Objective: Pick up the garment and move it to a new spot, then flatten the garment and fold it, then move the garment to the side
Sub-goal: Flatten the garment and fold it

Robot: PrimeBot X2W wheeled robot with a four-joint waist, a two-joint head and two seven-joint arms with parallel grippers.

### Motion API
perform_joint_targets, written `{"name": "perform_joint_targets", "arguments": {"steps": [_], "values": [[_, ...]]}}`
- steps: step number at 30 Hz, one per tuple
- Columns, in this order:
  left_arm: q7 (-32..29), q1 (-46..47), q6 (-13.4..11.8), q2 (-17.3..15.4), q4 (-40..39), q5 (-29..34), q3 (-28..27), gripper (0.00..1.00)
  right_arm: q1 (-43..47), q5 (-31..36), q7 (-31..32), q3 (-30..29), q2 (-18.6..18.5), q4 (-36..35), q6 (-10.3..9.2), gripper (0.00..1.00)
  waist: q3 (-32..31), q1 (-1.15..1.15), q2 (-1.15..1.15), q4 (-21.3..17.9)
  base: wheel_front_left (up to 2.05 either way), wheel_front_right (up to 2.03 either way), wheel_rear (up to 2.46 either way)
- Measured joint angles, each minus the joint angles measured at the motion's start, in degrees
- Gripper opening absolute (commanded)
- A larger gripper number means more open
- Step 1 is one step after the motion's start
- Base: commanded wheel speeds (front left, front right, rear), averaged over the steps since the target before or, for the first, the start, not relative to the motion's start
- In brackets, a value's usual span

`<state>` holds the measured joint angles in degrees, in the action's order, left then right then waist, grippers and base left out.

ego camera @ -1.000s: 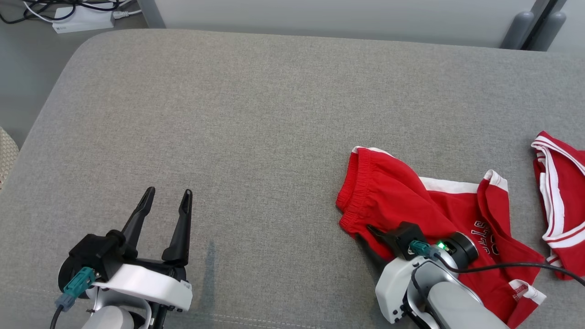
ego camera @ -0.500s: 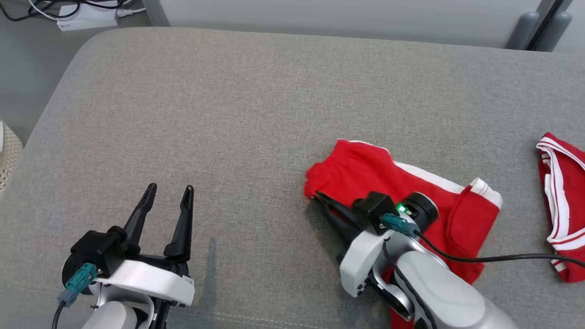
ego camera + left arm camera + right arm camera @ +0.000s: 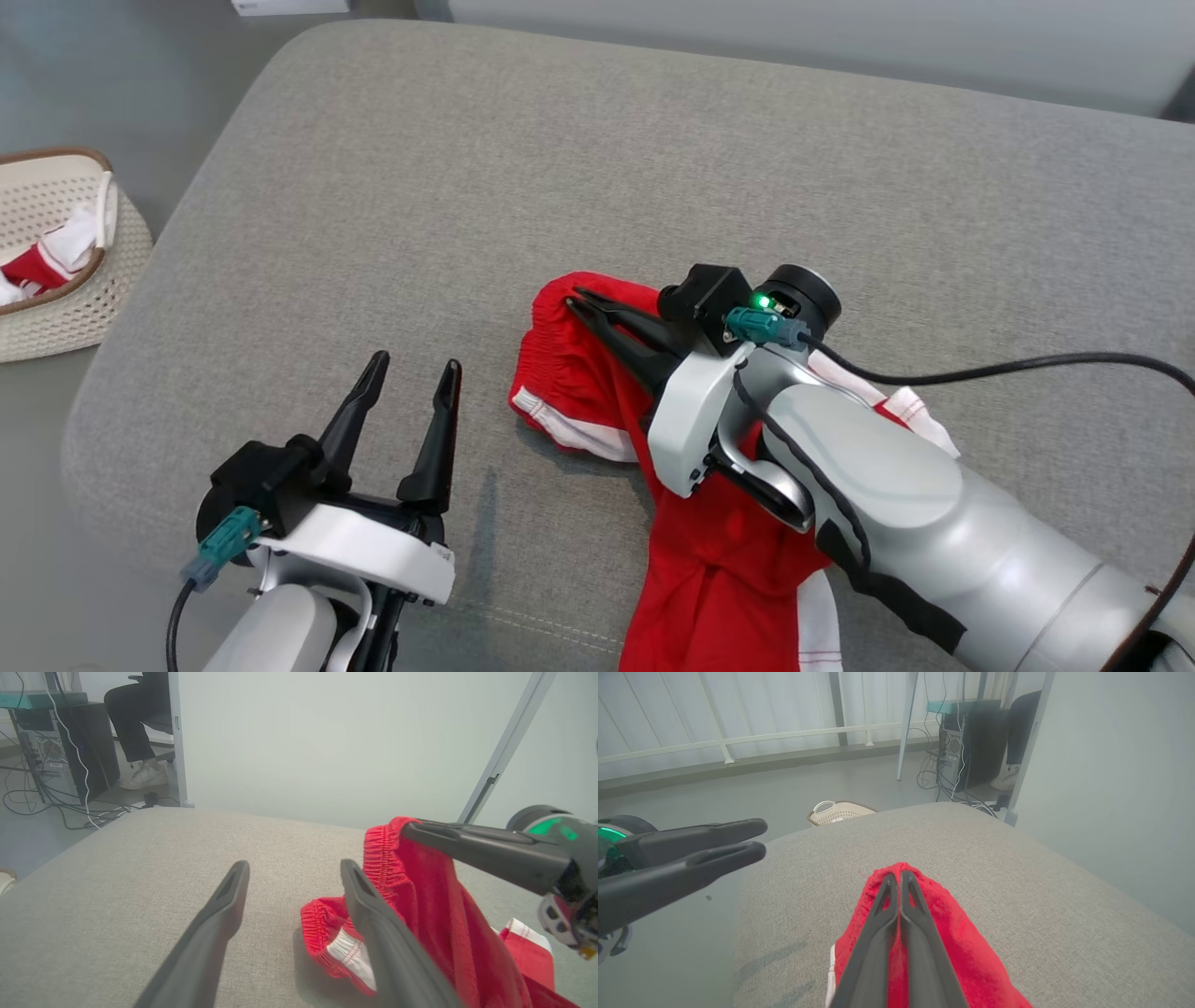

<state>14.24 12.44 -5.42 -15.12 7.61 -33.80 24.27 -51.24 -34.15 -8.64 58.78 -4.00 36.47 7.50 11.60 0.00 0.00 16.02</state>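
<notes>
Room: grey floor (image 3: 121, 84), a pale partition wall (image 3: 303, 742) behind the far edge, and beyond the partition's end a computer tower (image 3: 51, 756) with loose cables and a seated person's leg and shoe (image 3: 142, 777). A cream perforated basket (image 3: 89, 322) stands on the floor off the left edge, holding red and white cloth (image 3: 33, 266). Work surface: a grey fabric-covered pad (image 3: 467, 187) with rounded corners and a stitched seam along its near edge; the weave looks clean and even. The red garment (image 3: 579, 373), white-trimmed with an elastic waistband, lies toward the near edge around the middle of the pad. Its waistband is raised off the fabric, and the rest trails back across the near seam. The right end effector (image 3: 575, 299) has its fingers pressed together, pinching the waistband at its highest point. The left end effector (image 3: 414, 362) hangs over the near left part of the pad with fingers spread, holding nothing, just beside the garment's lower fold and not touching it.
</notes>
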Motion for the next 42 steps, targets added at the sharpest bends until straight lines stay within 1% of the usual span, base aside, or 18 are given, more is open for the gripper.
{"name": "perform_joint_targets", "arguments": {"steps": [4, 5, 6, 7, 10, 12, 15, 16, 18, 20, 22, 24, 26, 29, 33, 37, 42], "values": [[0.16, 1.33, 1.52, 1.67, 1.35, 0.52, 0.90, 1.00, -3.00, -3.11, -0.46, 2.89, 0.05, 7.68, 0.00, 0.00, 0.67, 0.00, 0.00, 2.40, 0.00, 0.00, 0.00], [0.24, 1.54, 1.97, 1.91, 1.79, 0.53, 1.05, 1.00, -3.56, -4.02, -0.51, 3.19, 0.03, 9.18, 0.00, 0.20, 0.88, 0.00, 0.00, 2.89, 0.00, 0.00, 0.00], [0.24, 1.86, 2.32, 2.13, 2.25, 0.60, 1.13, 1.00, -3.99, -5.17, -0.55, 3.36, 0.07, 10.83, 0.00, 0.44, 1.09, 0.00, 0.00, 3.32, 0.00, 0.00, 0.00], [0.25, 2.19, 2.63, 2.31, 2.48, 0.93, 1.16, 1.00, -4.48, -5.65, -0.97, 3.77, 0.04, 12.25, 0.00, 1.00, 1.32, 0.00, 0.00, 3.66, 0.00, 0.00, 0.00], [0.25, 2.64, 3.41, 3.14, 3.19, 2.08, 1.14, 1.00, -5.38, -8.10, -2.86, 4.63, 0.03, 14.05, 0.00, 1.00, 1.82, 0.00, 0.00, 4.01, 0.00, 0.00, 0.00], [0.25, 2.70, 3.42, 3.23, 3.59, 2.20, 0.81, 1.00, -5.77, -9.27, -4.02, 4.81, 0.09, 14.45, 0.00, 1.00, 1.74, 0.00, 0.00, 3.50, 0.00, 0.00, 0.00], [0.25, 2.67, 3.43, 3.07, 4.04, 2.65, 0.10, 1.00, -5.74, -10.49, -5.10, 4.04, 0.08, 14.36, 0.00, 1.00, 1.35, 0.00, 0.00, 2.26, 0.00, 0.00, 0.00], [0.25, 2.66, 3.43, 2.99, 4.07, 2.70, -0.21, 1.00, -5.60, -10.53, -5.14, 2.93, -0.07, 14.08, 0.00, 1.00, 1.17, 0.00, 0.00, 1.75, 0.00, 0.00, 0.00], [0.25, 2.52, 3.43, 2.82, 4.05, 3.08, -0.73, 1.00, -4.40, -10.17, -5.55, -2.34, -1.41, 9.95, 0.00, 1.00, 0.73, 0.00, 0.00, 0.67, 0.00, 0.00, 0.00], [0.26, 1.87, 3.42, 2.46, 3.98, 3.14, -1.15, 1.00, -1.65, -7.30, -5.61, -9.72, -3.96, 4.04, 0.00, 1.00, 0.26, 0.00, 0.00, -0.49, 0.00, 0.00, 0.00], [0.41, 1.18, 3.39, 1.62, 3.90, 3.15, -1.41, 1.00, 3.66, -3.81, -5.68, -17.80, -6.75, -1.98, 0.00, 1.00, -0.21, 0.00, 0.00, -1.70, 0.00, 0.00, 0.00], [0.41, 0.40, 3.23, 0.90, 3.82, 3.15, -1.99, 1.00, 11.16, 0.20, -5.70, -25.55, -8.96, -8.09, -0.01, 1.00, -0.77, 0.00, 0.00, -3.03, 0.00, 0.00, 0.00], [0.38, -0.32, 2.91, 0.09, 3.30, 3.14, -2.56, 1.00, 19.13, 4.43, -5.72, -32.18, -9.72, -13.91, -0.01, 1.00, -1.32, 0.00, 0.00, -4.43, 0.00, 0.00, 0.00], [-0.16, -1.31, 2.12, -1.31, 2.27, 3.14, -3.49, 1.00, 29.64, 9.35, -5.77, -39.36, -8.87, -21.23, -0.01, 1.00, -2.12, 0.00, 0.00, -6.63, 0.00, 0.00, 0.00], [-0.70, -3.15, 1.22, -2.47, 0.44, 3.13, -4.16, 1.00, 41.30, 15.07, -5.77, -45.78, -7.42, -28.67, -0.01, 1.00, -3.32, 0.00, 0.00, -9.12, 0.00, 0.00, 0.00], [-1.33, -5.46, -0.53, -3.45, -1.78, 3.13, -4.94, 1.00, 50.14, 19.84, -5.77, -50.22, -4.60, -35.39, -0.01, 1.00, -4.47, 0.00, 0.00, -10.86, 0.00, 0.00, 0.00], [-2.96, -7.89, -1.76, -5.13, -4.14, 3.13, -5.61, 1.00, 57.14, 24.03, -5.77, -50.90, -2.98, -39.82, -0.01, 1.00, -5.89, 0.00, 0.00, -12.05, 0.00, 0.00, 0.00]]}}
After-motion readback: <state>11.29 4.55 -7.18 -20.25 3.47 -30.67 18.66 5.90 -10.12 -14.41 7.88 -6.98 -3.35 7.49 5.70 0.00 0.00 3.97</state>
